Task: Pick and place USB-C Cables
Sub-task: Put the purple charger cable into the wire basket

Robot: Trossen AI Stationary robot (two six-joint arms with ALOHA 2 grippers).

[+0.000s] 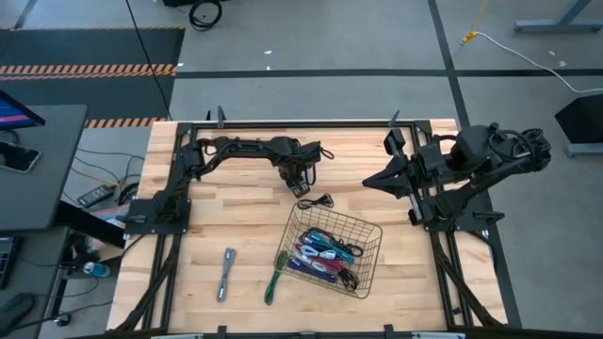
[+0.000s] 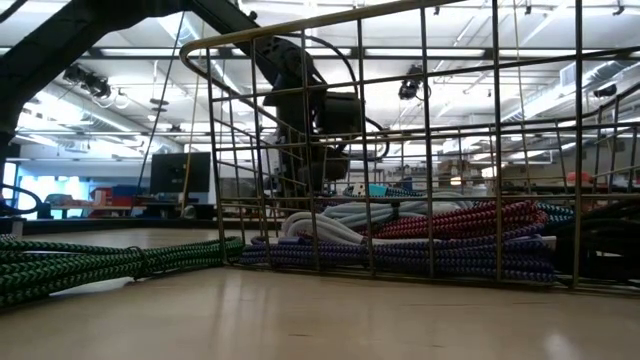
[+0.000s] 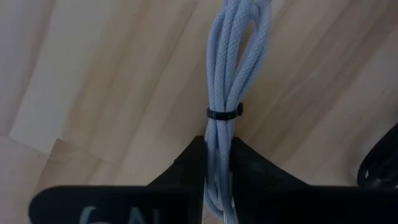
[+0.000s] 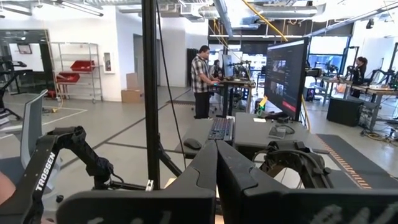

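Clamping on a pale silver-white cable bundle [image 3: 231, 81] near the middle of the bench's far edge, left gripper [image 3: 217, 163] fingers closed around the bundle's middle, just below its small black tie [image 3: 225, 113]. Holding the bunch near its middle, but could still let it slip or swing out on the lift. Dangling length could also snag the rim of the brass-coloured wire-mesh basket [image 1: 369, 230] on the way over, or drape across it rather than drop inside. Lying loose just beside the basket's far rim, a black cable [image 1: 317, 201] that could get dragged along if the carried bundle brushes it. Resting toward the near edge of the bench, a grey cable [image 1: 227, 273] and a green cable [image 1: 276, 274], well apart from the grip. Already piled in the basket, several coloured USB-C Cables [image 1: 325, 256], leaving less room for a clean drop. Parked at the right edge, raised, right gripper [image 4: 216, 163] with fingers pressed together, holding nothing.
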